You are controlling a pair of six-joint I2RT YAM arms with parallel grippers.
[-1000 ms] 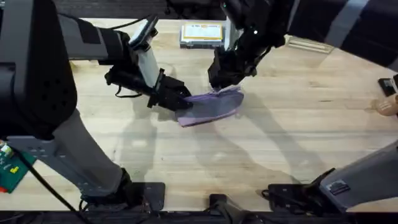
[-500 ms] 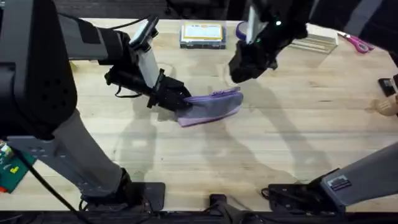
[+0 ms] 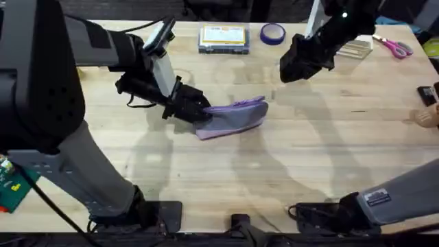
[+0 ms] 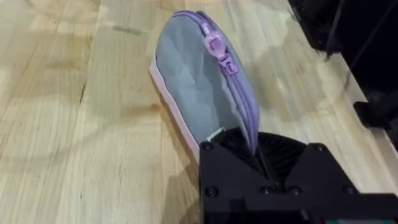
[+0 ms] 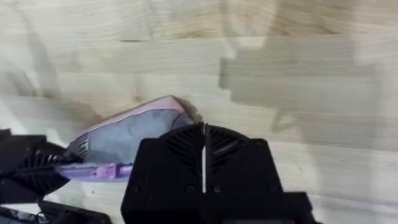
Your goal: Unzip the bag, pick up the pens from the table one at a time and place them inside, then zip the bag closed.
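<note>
Left claw [image 3: 197, 112] pinches the bag's [image 3: 233, 118] end; right claw [image 3: 300, 63] aloft.

The table [image 3: 226, 171] was evenly lit — soft arm shadows were cast across it; near arms were blurred.

Overhead cam sits above my arm bases, looking down and forward over the whole surface [image 3: 288, 171]. My left wrist cam is right up close on the bag [image 4: 199, 93]; my right wrist cam looks straight down from higher, catching that same bag [image 5: 124, 140].
</note>
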